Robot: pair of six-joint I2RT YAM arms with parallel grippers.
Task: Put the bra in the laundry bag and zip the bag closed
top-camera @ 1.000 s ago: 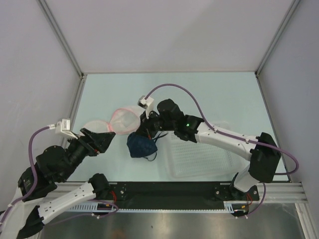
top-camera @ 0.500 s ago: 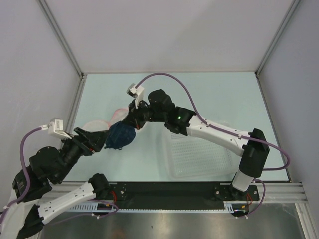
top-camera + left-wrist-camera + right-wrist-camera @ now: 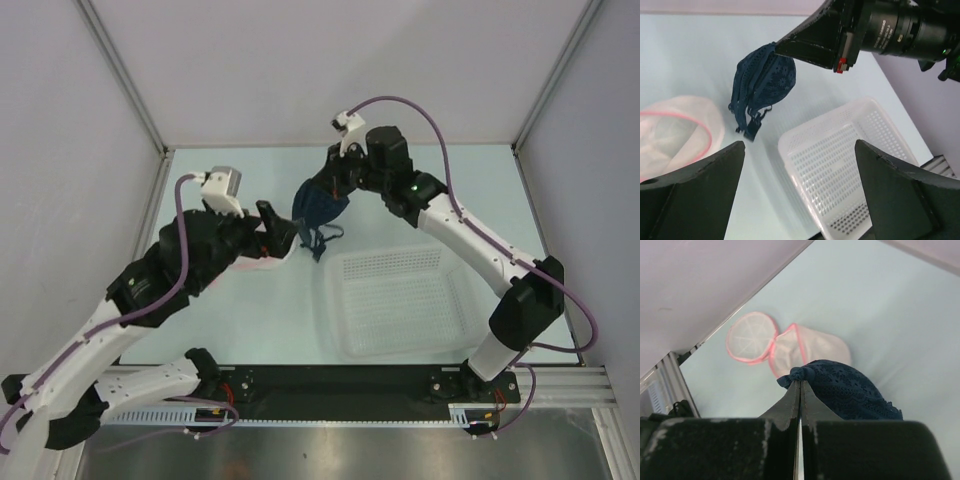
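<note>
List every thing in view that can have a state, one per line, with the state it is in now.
bra: hanging clear of the table, pinched at one end, straps dangling.
laundry bag: unzipped, lid flipped open, lying on the table.
basket: upright, empty.
left gripper: open, holding nothing.
right gripper: shut on the bra.

Dark navy on the small soft fabric bra (image 3: 765,80), patterned with fine pale dots and lacy eyelets. Translucent white on the rounded mesh laundry bag (image 3: 812,347), rimmed in pink. Milky white across the rectangular perforated plastic basket (image 3: 840,165), gridded with small holes. Pale mint over the smooth table (image 3: 450,190).
</note>
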